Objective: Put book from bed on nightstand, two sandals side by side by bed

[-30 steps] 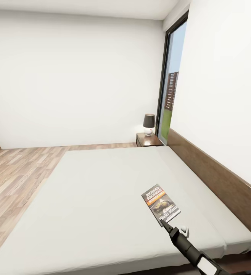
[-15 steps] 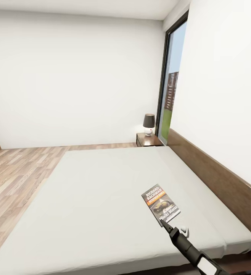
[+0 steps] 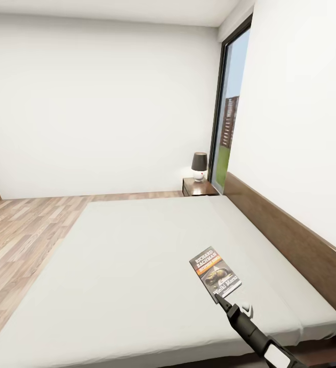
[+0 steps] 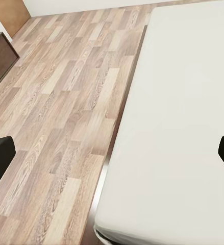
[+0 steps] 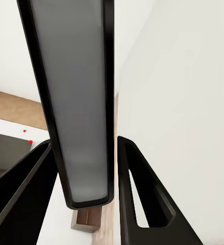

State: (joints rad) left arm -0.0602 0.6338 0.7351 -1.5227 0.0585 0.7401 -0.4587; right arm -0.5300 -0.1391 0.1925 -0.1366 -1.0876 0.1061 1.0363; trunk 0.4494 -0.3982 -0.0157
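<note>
Above the bed [image 3: 137, 255], near the corner closest to you and toward the headboard side: one book [image 3: 215, 272], held in your right gripper above the grey mattress, cover up, orange band across the upper part of the cover.

Long axis of the book: runs from your right gripper [image 3: 220, 299] away across the mattress, tilted slightly toward the bed's middle. The short near edge faces the gripper.

Right gripper: at the book's near edge, its tip touching or just overlapping that edge in the head view; you cannot tell from there whether it has closed. In the right wrist view the two dark fingers [image 5: 142, 204] stand either side of a thin, dark-edged slab that is the book seen edge-on, gripped between them.

Left gripper [image 4: 112, 153]: fingers wide apart, holding nothing, hanging over the far side edge of the mattress and the wood floor [image 4: 55, 102]. Well apart from the book, so the right arm is the nearer one by far.

Nightstand [image 3: 198, 186]: beyond the bed's far end, beside the headboard and the window, with a small lamp [image 3: 199, 166] on top. It lies well apart from the book, roughly along the book's long axis.

Sandals: not located here.
</note>
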